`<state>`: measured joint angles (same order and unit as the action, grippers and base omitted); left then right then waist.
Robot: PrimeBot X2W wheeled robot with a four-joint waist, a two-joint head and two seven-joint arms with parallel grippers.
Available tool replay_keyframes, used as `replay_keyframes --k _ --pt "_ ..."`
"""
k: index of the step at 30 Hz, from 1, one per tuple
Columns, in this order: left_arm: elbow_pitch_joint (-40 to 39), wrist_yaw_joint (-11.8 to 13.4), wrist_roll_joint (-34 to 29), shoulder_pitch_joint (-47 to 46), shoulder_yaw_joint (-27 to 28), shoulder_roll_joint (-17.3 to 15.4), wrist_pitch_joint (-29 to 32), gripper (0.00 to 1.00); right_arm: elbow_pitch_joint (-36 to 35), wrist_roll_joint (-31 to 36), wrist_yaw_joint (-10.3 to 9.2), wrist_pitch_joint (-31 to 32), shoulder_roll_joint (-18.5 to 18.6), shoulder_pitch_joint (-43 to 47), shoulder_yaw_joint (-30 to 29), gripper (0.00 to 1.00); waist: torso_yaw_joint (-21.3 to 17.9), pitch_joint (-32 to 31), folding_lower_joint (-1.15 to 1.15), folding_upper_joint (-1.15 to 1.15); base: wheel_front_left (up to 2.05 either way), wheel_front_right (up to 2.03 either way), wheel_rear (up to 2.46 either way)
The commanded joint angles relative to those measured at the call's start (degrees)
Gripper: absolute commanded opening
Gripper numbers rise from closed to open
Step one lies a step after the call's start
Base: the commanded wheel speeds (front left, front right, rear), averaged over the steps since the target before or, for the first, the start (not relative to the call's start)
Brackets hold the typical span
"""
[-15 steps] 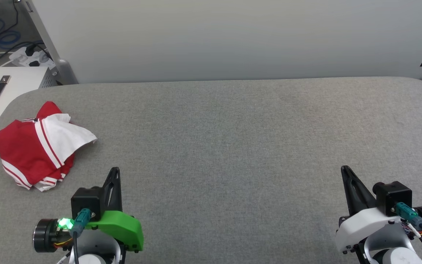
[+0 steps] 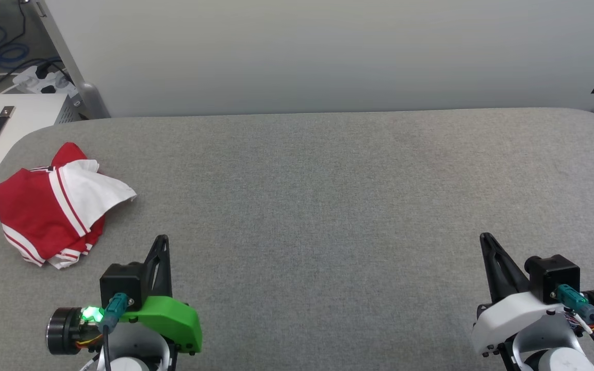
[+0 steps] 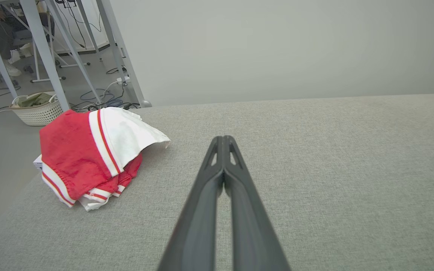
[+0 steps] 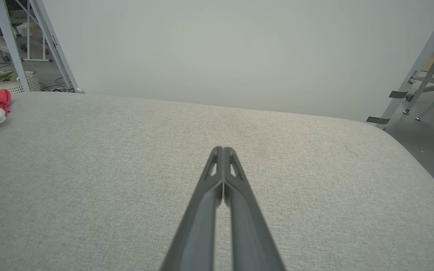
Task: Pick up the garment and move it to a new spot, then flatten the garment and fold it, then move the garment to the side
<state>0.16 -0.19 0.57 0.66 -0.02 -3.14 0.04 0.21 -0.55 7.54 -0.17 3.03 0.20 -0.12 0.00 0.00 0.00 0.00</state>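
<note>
The red jersey T-shirt with white sleeves and striped trim (image 2: pixel 36 208) lies bunched in a heap at the far left of the grey fabric-covered desk (image 2: pixel 328 180), close to its rounded corner and left edge. That is where I'd expect trouble. A push from that side, or a low approach that nudges rather than pinches, could slide the heap over the edge.

A loose white sleeve (image 3: pixel 126 131) drapes over the top. If only that flap were pinched, the rest would likely trail, unroll or snag as it lifts.

The left jaws sit low at the near left, just short of the shirt and a little to its right. Their two long dark fingers (image 3: pixel 202 210) are pressed together, pointing across the desk and holding nothing. They would have to open before any grasp, or they'd simply shove the cloth.

The right jaws rest at the near right, well apart from the shirt. Their fingers (image 4: pixel 202 214) are likewise closed and empty, too far off to steady anything.
</note>
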Motion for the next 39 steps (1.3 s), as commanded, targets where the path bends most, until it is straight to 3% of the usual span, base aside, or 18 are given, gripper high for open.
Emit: replay_keyframes --k 1,5,6,39 --pt "-0.2 0.2 -0.6 -0.7 0.0 0.3 0.0 0.0 -0.2 0.6 -0.05 0.2 -0.2 -0.2 0.1 0.0 0.0 0.0 0.0 0.0 0.0 0.0 0.0" --pt "-0.2 0.2 -0.6 -0.7 0.0 0.3 0.0 0.0 -0.2 0.6 -0.05 0.2 -0.2 -0.2 0.1 0.0 0.0 0.0 0.0 0.0 0.0 0.0 0.0" --pt "0.0 0.0 0.0 0.0 0.0 0.0 0.0 1.0 0.0 0.0 0.0 0.0 0.0 0.0 0.0 1.0 0.0 0.0 0.0 0.0 0.0 0.0 0.0" --pt "3.3 -1.1 4.0 0.2 -0.7 0.1 -3.8 1.0 1.6 -1.7 -0.01 -3.7 0.0 0.4 -1.6 1.0 0.1 0.0 0.0 0.0 0.0 0.0 0.0"
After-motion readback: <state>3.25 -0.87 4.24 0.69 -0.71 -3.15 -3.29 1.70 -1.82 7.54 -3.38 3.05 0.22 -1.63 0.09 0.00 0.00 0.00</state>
